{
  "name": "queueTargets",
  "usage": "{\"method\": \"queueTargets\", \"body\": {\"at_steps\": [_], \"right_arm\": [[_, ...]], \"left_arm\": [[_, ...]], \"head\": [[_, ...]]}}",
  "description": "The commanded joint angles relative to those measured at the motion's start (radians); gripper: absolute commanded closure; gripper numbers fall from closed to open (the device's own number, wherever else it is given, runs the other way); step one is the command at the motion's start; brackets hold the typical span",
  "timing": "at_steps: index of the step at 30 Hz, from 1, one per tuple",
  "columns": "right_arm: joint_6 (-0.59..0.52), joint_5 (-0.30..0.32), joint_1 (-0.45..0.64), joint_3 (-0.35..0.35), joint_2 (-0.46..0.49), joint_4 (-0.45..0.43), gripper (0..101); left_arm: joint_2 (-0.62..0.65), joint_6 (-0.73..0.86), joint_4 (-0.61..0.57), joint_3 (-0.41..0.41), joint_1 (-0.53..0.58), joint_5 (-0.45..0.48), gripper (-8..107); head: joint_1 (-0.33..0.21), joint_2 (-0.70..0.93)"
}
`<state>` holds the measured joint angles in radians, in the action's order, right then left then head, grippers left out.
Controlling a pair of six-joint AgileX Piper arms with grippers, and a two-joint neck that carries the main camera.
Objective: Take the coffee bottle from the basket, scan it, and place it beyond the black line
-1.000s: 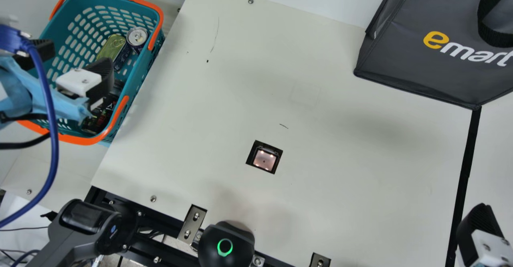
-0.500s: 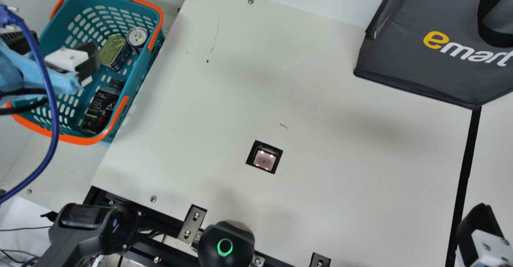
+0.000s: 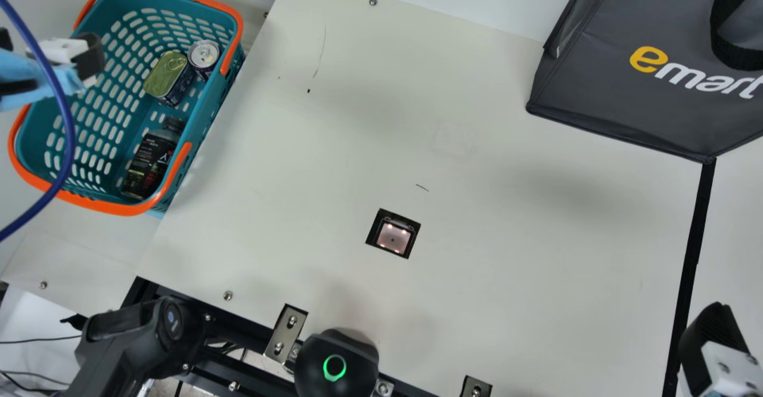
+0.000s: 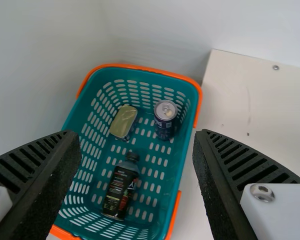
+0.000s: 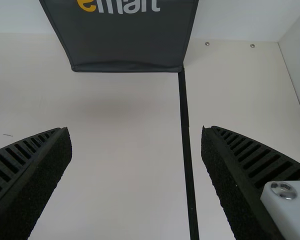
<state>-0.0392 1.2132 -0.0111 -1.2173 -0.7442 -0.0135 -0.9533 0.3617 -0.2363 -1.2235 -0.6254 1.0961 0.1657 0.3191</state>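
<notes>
Two grippers are spread wide, nothing between them. Going left to right in the main view, the left gripper (image 3: 47, 46) hangs at ten o'clock, one finger mostly cut off by the view's edge and a blue cable (image 3: 70, 140) crossing in front of its light-blue wrap (image 3: 56, 80). The left wrist view shows both fingers (image 4: 235, 165) of the left gripper (image 4: 137, 135) partly cut off and well apart.

The teal basket (image 3: 223, 108) also sits at ten o'clock. Inside, toward its five o'clock, lies the coffee bottle (image 3: 150, 161), its dark cap murky in the main view but plain in the left wrist view. A flat tin (image 3: 164, 74) is at the bottle's twelve, an upright can (image 3: 204, 55) at its one.

A dark device with a green ring (image 3: 335, 368), cut off below, is at seven o'clock; the scanner window (image 3: 393, 238) is lit at six. The grey bag (image 3: 602, 81), its top cropped, stands at two. From its corner the black line (image 3: 691, 254) runs toward six.

At four, the right gripper (image 3: 712, 343) is partly cut off; the right wrist view shows both its fingers, with two screws (image 5: 207, 43) beyond.
</notes>
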Motion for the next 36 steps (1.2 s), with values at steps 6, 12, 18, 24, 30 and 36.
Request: {"method": "queueTargets", "body": {"at_steps": [6, 12, 18, 24, 30, 36], "right_arm": [[0.000, 0.000, 0.000, 0.000, 0.000, 0.000, 10], [0.000, 0.000, 0.000, 0.000, 0.000, 0.000, 10], [0.000, 0.000, 0.000, 0.000, 0.000, 0.000, 10], [0.000, 0.000, 0.000, 0.000, 0.000, 0.000, 10], [0.000, 0.000, 0.000, 0.000, 0.000, 0.000, 10], [0.000, 0.000, 0.000, 0.000, 0.000, 0.000, 10]], "left_arm": [[-0.048, 0.126, -0.075, -0.010, -0.163, -0.014, 9], [-0.083, 0.191, -0.100, -0.019, -0.224, 0.009, 9], [-0.110, 0.216, -0.076, -0.026, -0.231, 0.037, 9], [-0.130, 0.201, -0.032, -0.022, -0.199, 0.038, 9], [-0.163, 0.161, 0.008, -0.016, -0.158, 0.058, 9], [-0.207, 0.124, 0.040, -0.014, -0.114, 0.075, 9]], "head": [[-0.027, 0.002], [-0.027, 0.002], [-0.027, 0.002], [-0.027, 0.002], [-0.027, 0.002], [-0.027, 0.002]]}}
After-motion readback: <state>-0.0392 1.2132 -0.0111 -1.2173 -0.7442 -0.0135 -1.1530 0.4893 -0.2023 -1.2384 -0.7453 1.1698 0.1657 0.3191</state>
